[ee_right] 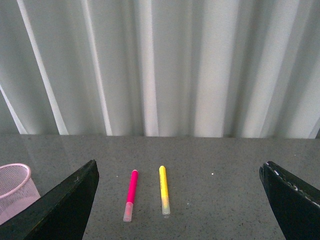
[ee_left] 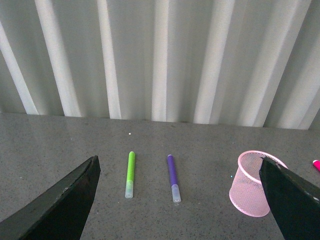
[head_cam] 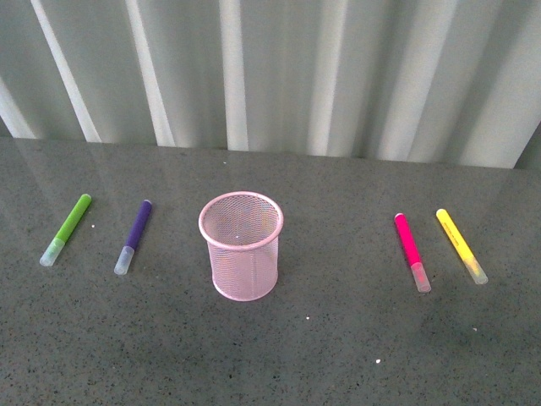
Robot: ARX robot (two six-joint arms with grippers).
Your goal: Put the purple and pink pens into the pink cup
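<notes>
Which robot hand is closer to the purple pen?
Left. The purple pen lies ahead of the left gripper, framed by its open jaws. The right gripper faces the pink pen, beyond the pink cup.

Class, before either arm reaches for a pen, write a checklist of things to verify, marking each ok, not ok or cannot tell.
1. Pink cup upright, mouth clear: ok.
2. Purple pen lying apart from green marker: ok.
3. Pink pen lying apart from yellow marker: ok.
4. Left gripper open, holding nothing: ok.
5. Right gripper open, holding nothing: ok.
6. Pen caps firmly seated: cannot tell.
</notes>
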